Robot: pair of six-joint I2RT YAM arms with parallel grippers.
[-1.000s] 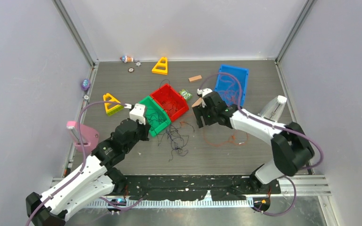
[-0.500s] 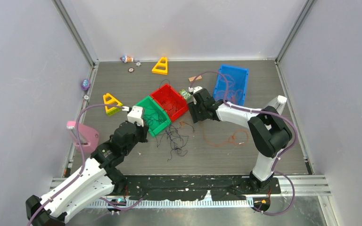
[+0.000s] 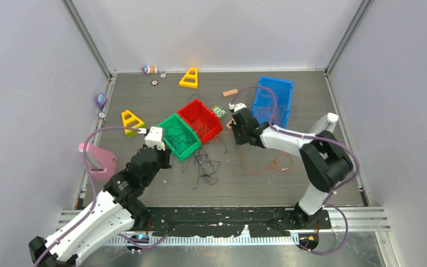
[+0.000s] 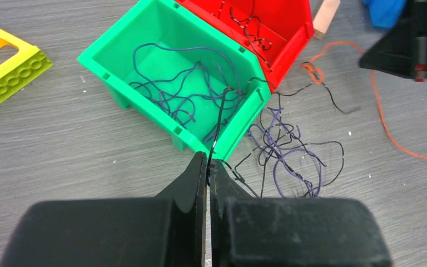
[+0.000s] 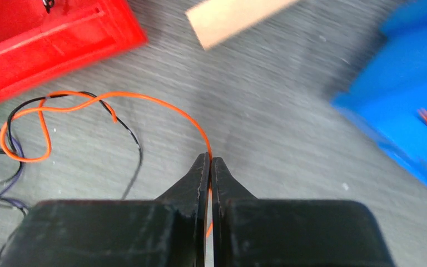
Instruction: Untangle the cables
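Observation:
Thin cables lie tangled on the table: a dark purple-black heap in front of the green bin, and an orange-red loop to its right. My left gripper is shut on a dark cable that runs up over the green bin's wall; more purple strands lie inside the bin. My right gripper is shut on the orange-red cable, which curves left toward the red bin. From above, the left gripper and right gripper flank the heap.
A red bin and a blue bin also hold cables. A wooden block lies just beyond my right gripper. Yellow triangles, a pink piece and small items sit left and back.
My right gripper has closed on the orange-red cable after moving toward the red bin. The left arm has drawn back slightly toward the near left, still holding its dark cable.

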